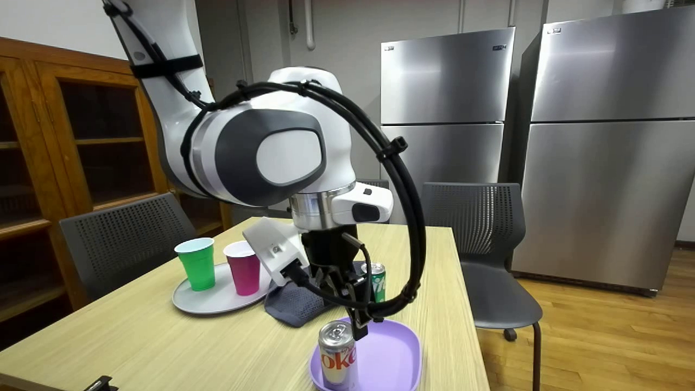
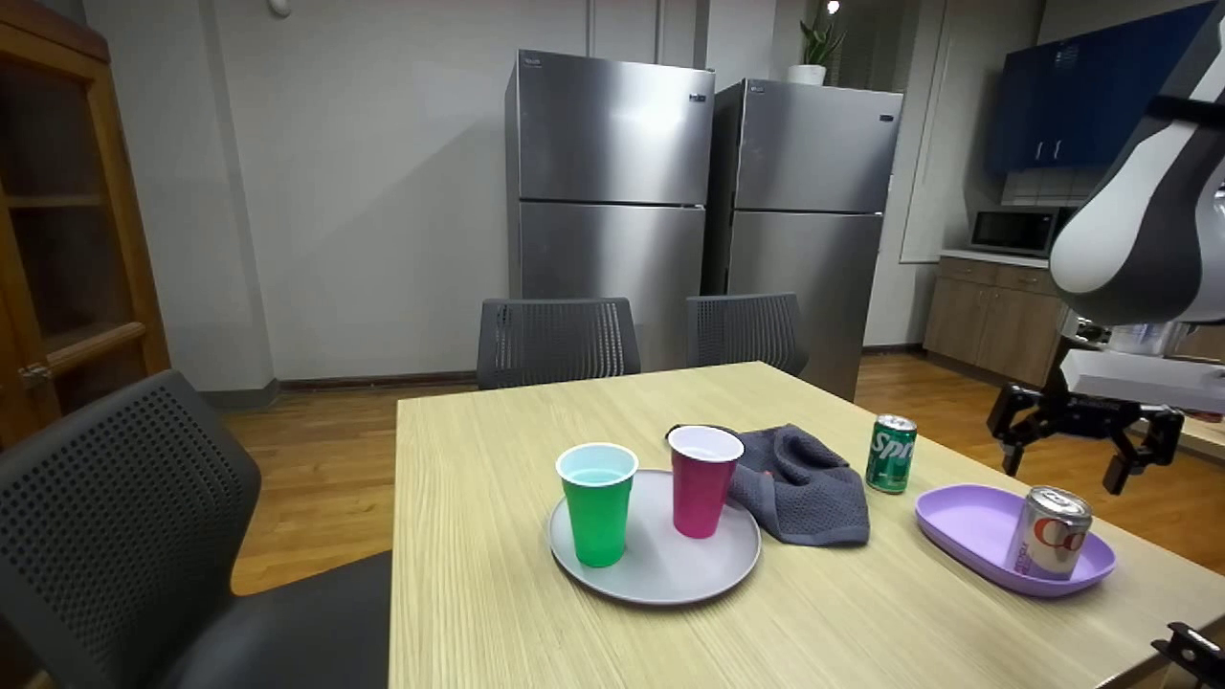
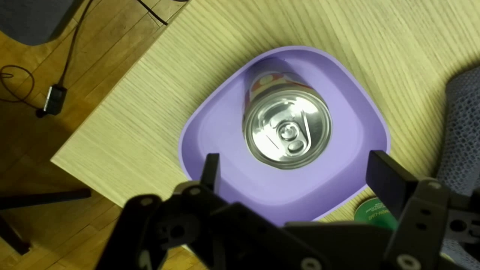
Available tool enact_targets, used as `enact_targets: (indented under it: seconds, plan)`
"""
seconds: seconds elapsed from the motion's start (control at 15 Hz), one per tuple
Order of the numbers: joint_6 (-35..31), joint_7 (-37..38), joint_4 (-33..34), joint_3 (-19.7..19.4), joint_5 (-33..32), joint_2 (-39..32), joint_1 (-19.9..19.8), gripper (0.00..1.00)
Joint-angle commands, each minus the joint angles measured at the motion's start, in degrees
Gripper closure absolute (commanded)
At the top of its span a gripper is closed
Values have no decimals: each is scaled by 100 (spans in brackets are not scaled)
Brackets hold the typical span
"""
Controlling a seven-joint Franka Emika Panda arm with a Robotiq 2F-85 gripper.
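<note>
My black, two-fingered gripper [image 2: 1063,472] is spread wide, pinching nothing, near the silver metal can with red lettering [image 2: 1051,541]. That can stands inside the lilac, rounded-square plastic dish [image 3: 352,138] — free of my grip. So its place in the dish is reached, I judge, with no hold made; whether a grasp or a retreat remains, I can't tell. The wrist view gives me the silvery pull tab [image 3: 294,138] plainly, but my gripper covers much of the green metal can [image 2: 890,457] — whole and upright in an exterior view. The magenta plastic cup [image 2: 701,493] shows only in the exterior views.
</note>
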State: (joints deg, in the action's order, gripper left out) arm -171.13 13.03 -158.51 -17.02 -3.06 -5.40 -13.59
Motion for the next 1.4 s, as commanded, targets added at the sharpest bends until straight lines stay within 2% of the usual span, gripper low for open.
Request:
enact_targets:
  seconds: [0.0, 0.07, 0.47, 0.73, 1.07, 1.33]
  plan:
    - [-6, -55, 4, -44, 66, -9, 55, 0]
    - [-6, -55, 4, -45, 66, -9, 55, 0]
    - [121, -98, 397, 323, 988, 40, -28, 0]
    - [136, -167, 854, 513, 1480, -236, -39, 0]
    - [196, -626, 1480, 874, 2046, -691, -211, 0]
    - [167, -934, 2061, 1100, 2229, -1224, -390, 0]
